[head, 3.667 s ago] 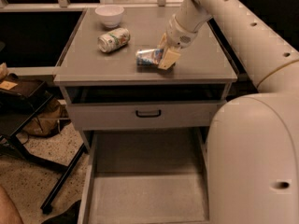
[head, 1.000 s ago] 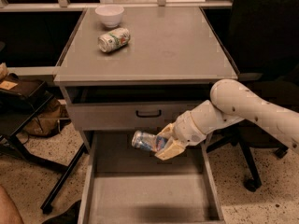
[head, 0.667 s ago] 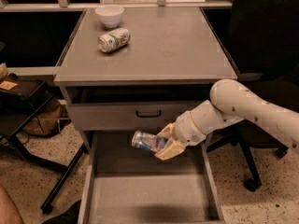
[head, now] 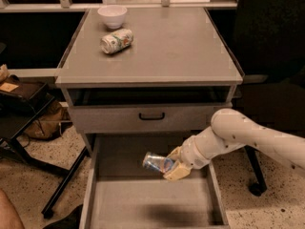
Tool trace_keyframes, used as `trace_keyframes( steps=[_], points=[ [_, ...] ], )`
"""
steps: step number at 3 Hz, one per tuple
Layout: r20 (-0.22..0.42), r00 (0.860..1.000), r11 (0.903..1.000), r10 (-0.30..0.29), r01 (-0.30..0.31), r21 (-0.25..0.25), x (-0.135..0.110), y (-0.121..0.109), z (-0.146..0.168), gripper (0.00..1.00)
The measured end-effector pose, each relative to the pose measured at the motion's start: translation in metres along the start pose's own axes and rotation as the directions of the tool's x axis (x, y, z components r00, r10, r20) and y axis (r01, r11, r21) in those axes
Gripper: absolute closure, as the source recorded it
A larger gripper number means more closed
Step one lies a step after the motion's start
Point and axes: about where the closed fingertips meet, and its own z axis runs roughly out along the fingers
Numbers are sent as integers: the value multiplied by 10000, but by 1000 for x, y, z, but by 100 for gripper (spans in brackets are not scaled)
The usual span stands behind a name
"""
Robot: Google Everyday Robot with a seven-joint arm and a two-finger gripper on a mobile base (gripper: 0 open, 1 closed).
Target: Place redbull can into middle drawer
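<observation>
Nearest the camera, the middle drawer point(head: 95, 194) stands pulled out, its flat grey floor in view. Above its rear half the tool point(head: 172, 165) reaches in from the right, closed around one end of the redbull can point(head: 156, 162), which lies tilted on its side in the air over the drawer floor. Behind is a shut drawer front point(head: 109, 119) with a black handle point(head: 152, 116). On the desk point(head: 181, 46) a green-and-white can point(head: 116, 40) lies on its side, with a white bowl point(head: 112, 15) just beyond it.
</observation>
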Motion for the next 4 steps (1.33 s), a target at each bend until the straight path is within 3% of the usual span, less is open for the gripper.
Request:
trace_keyframes(
  steps=[1,2,3,4],
  points=[
    [-1036,9880,9919,1144,-1078,669,47,-2,32,100],
    [-842,9728,9761,2159,-2126,460,72,-1,60,100],
    [-842,9728,9761,2159,-2126,459,72,-1,60,100],
    [-627,9752,9772,2125,-2123,89,86,-13,88,100]
  ],
)
